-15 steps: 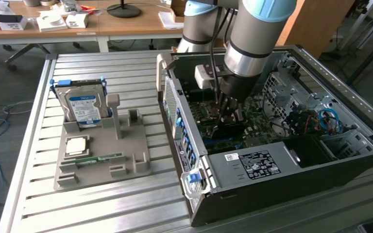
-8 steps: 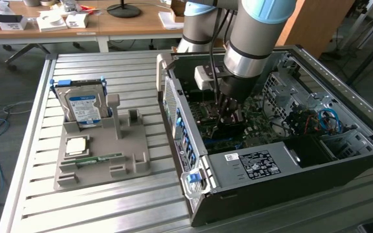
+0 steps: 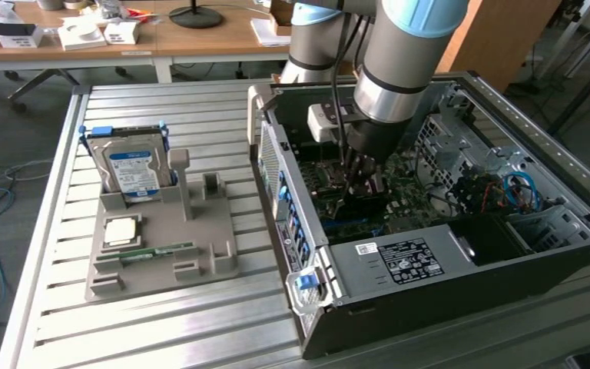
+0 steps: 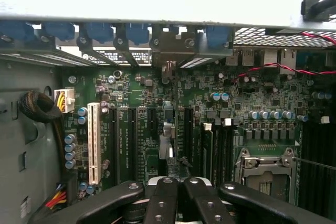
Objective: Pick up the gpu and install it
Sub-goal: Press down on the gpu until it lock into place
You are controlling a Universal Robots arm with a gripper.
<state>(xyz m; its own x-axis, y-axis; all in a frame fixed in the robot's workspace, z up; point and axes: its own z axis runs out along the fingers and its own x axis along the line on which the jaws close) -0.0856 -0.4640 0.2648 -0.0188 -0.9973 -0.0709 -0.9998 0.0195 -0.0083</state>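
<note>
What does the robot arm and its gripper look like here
The arm is a thick tube of silver-grey metal with a light blue cap at the joint, narrowing to a dark wrist section. Black cables run down alongside it. The gripper is black, built of flat linkage bars joined by round silver rivets.

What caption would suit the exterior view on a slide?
Robot arm reaching its shut gripper into an open computer case, with a hard drive on the stand alongside.
</note>
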